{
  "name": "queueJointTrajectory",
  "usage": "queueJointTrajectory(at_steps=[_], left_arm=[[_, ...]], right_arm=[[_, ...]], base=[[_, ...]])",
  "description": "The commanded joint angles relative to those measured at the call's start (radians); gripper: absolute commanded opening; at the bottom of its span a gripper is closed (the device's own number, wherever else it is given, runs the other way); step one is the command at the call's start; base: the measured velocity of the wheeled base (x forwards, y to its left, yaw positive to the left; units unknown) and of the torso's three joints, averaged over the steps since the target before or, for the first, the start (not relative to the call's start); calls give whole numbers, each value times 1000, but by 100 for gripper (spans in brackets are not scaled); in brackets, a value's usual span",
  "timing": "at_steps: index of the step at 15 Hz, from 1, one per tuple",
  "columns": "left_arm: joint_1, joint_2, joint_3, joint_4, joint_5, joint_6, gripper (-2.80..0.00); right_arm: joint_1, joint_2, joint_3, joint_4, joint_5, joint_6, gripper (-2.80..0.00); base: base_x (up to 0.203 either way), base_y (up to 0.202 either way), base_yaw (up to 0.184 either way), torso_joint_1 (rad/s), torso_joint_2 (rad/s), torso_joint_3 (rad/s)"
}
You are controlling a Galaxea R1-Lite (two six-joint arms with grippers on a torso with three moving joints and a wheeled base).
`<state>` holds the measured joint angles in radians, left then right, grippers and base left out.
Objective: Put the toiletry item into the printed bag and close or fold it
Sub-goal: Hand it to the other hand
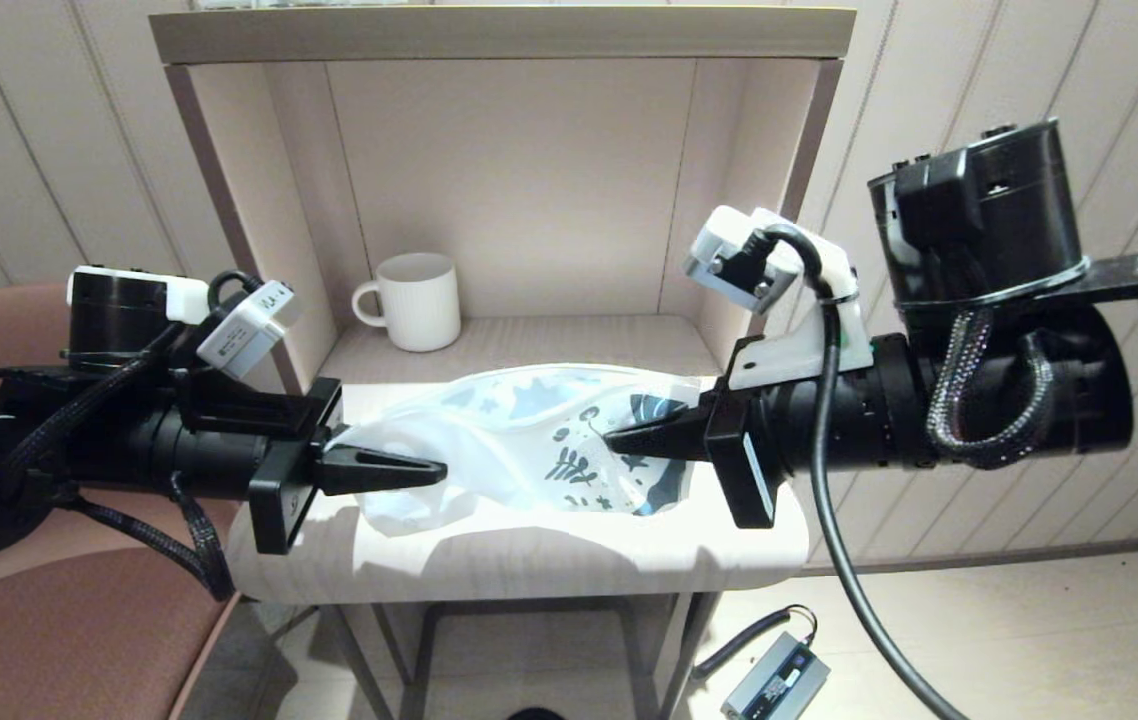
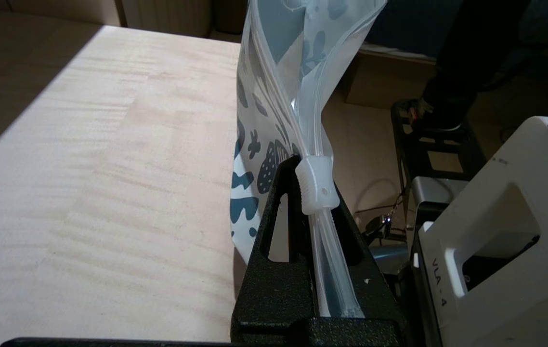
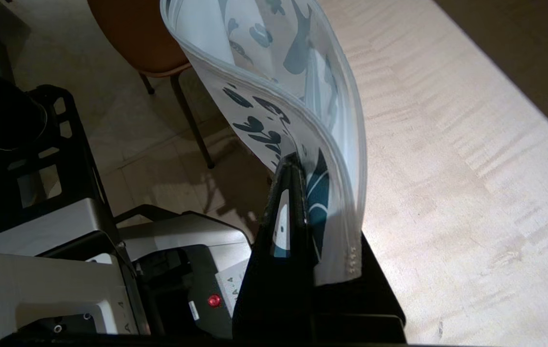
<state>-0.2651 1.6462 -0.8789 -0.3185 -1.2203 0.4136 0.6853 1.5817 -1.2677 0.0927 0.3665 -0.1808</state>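
Observation:
The printed bag (image 1: 529, 440), a translucent white pouch with dark blue leaf prints, is stretched above the table (image 1: 529, 555) between both grippers. My left gripper (image 1: 429, 470) is shut on the zip-strip edge at the bag's left end, where the clear plastic slider (image 2: 316, 185) sits at its fingertips. At the printed right end my right gripper (image 1: 619, 438) is shut on the bag (image 3: 303, 96). The mouth of the bag (image 2: 303, 58) gapes a little between its two zip strips. The toiletry item is out of view.
A white ribbed mug (image 1: 416, 300) stands at the back left inside the open-fronted shelf alcove (image 1: 529, 180). A brown chair (image 1: 49, 600) is at the left. A small grey box with a cable (image 1: 774, 680) lies on the floor.

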Motion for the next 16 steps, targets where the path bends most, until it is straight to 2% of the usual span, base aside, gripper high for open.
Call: queueJointTrajectory(at_steps=[1,6,9,12,14,16], left_arm=[[0,0,0,-2,-7,2,-280],[0,4,0,-1,-8,2,-280],[-32,9,13,8,-6,-2,-280],[-72,4,-1,87,26,-3,-280],[-88,4,-60,197,62,-1,-280],[-108,8,-135,320,83,21,-280]], right_arm=[[13,1,-4,4,-14,-17,0],[4,-39,-13,0,-14,-17,0],[2,-60,-102,57,-16,-16,0],[6,-55,-293,295,-19,-20,0],[19,-24,-422,442,-23,-50,0],[60,57,-547,567,-63,-95,0]], base=[[0,0,0,0,0,0],[0,0,0,0,0,0],[0,0,0,0,0,0],[0,0,0,0,0,0],[0,0,0,0,0,0],[0,0,0,0,0,0]])
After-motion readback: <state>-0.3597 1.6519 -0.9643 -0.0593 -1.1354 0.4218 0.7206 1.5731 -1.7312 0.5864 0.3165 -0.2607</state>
